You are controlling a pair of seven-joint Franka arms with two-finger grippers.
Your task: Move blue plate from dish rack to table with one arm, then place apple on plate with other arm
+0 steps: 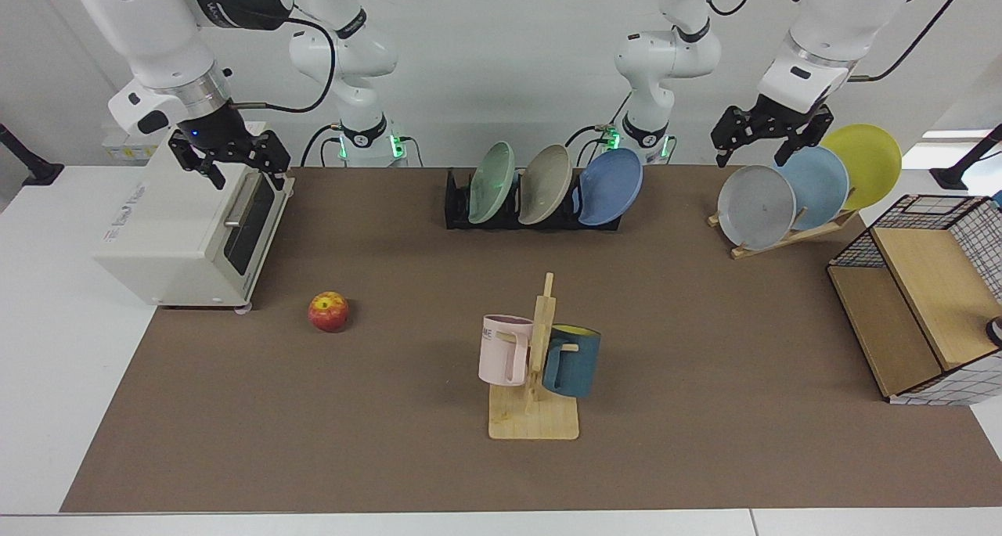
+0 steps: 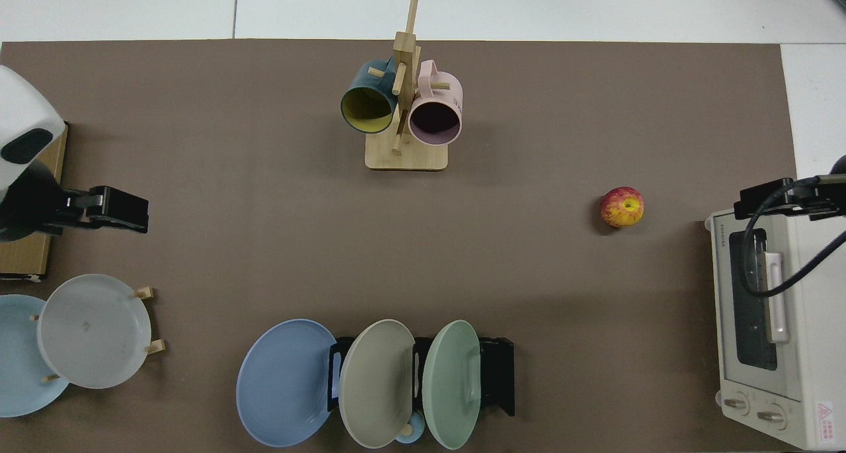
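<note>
From across the table I see the blue plate (image 1: 612,186) leaning in the end slot of the dish rack (image 1: 501,207), its outer side clear. My left gripper (image 1: 771,138) hangs spread wide over the wooden plate stand (image 1: 783,235); my right gripper (image 1: 235,164), also spread, hovers at the toaster oven (image 1: 188,231).

From above, the apple (image 2: 621,207), red with yellow patches, sits alone on the table (image 2: 264,241)'s mat, with open mat between it and the mug stand (image 2: 404,109). The plate is matte periwinkle with a shallow rim.
</note>
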